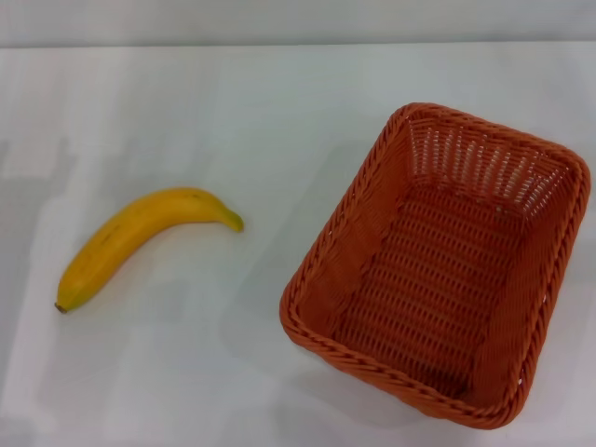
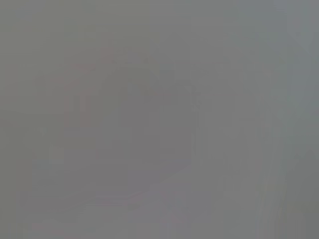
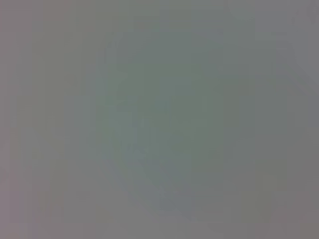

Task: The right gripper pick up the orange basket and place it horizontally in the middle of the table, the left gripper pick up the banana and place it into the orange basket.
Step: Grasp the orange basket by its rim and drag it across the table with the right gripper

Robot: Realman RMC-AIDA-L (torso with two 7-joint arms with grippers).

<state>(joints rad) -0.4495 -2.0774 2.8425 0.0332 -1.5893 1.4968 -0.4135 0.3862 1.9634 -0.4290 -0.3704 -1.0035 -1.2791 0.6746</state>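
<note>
The orange basket (image 1: 442,265) stands upright on the white table (image 1: 233,121) at the right of the head view, turned at a slant, with nothing inside it. The banana (image 1: 130,242) lies flat on the table at the left, well apart from the basket, its dark blossom end toward the near left. Neither gripper shows in the head view. Both wrist views are a featureless grey blur and show no fingers and no object.
The table's far edge (image 1: 298,45) runs across the top of the head view, with a pale wall behind it. Bare white surface lies between the banana and the basket and beyond them.
</note>
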